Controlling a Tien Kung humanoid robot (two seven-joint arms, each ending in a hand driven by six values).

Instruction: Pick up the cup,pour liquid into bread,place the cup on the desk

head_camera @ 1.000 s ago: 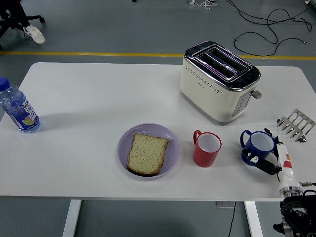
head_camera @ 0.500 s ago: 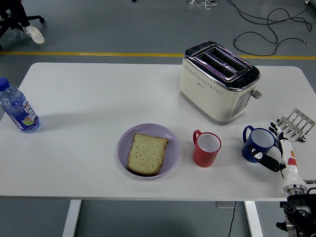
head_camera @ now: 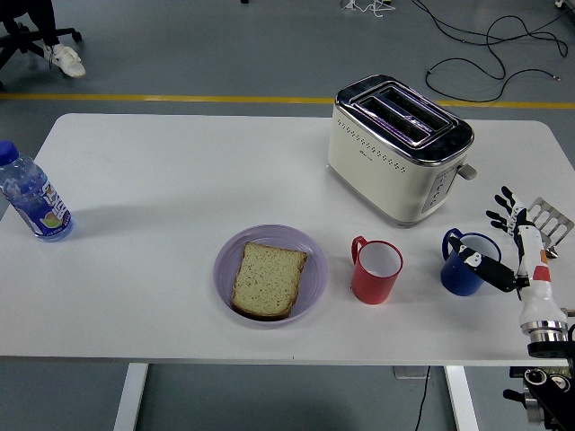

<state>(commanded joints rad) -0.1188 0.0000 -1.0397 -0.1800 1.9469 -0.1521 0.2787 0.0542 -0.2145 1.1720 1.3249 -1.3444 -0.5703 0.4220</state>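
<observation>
A blue cup (head_camera: 464,264) stands upright at the table's right, handle to the left. My right hand (head_camera: 505,241) comes up from the lower right corner and sits right beside that cup. Its fingers (head_camera: 502,208) are spread above the cup's far right side, and the thumb reaches across the cup toward its left rim; the hand is open. A red cup (head_camera: 376,270) stands left of the blue one. A slice of bread (head_camera: 268,278) lies on a purple plate (head_camera: 229,259) near the table's front middle. The left arm is out of view.
A cream toaster (head_camera: 396,146) stands behind the cups. A metal toast rack (head_camera: 544,221) sits at the right edge, just behind my hand. A blue-capped water bottle (head_camera: 30,195) stands at the far left. A person's shoe (head_camera: 65,59) shows on the floor, top left.
My right hand has moved up along the blue cup's right side and its fingers have spread open. The blue cup has shifted slightly away from me.
</observation>
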